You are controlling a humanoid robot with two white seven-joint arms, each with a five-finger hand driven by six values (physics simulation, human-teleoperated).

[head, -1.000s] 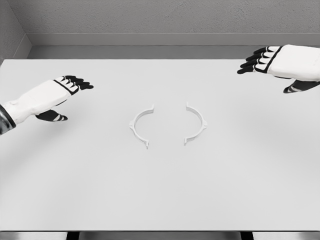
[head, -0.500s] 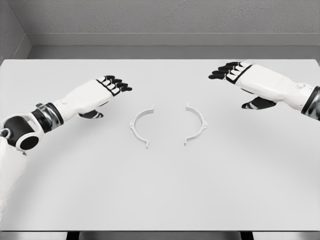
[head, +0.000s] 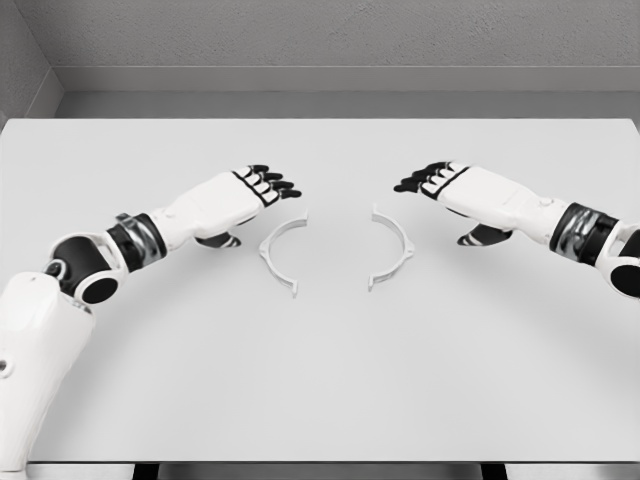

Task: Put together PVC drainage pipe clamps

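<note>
Head view shows two white plastic half-ring clamp pieces [head: 283, 255] [head: 390, 247] apart, unjoined, on the white table [head: 320, 380], with left hand [head: 245, 192] and right hand [head: 455, 188] nearby, fingers relaxed, empty.

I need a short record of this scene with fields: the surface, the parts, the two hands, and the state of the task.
surface: white table
parts: left clamp half and right clamp half, lying flat, open sides facing each other, apart
left hand: open, holds nothing, near the left clamp half
right hand: open, holds nothing, near the right clamp half
task state: halves not yet joined
</note>
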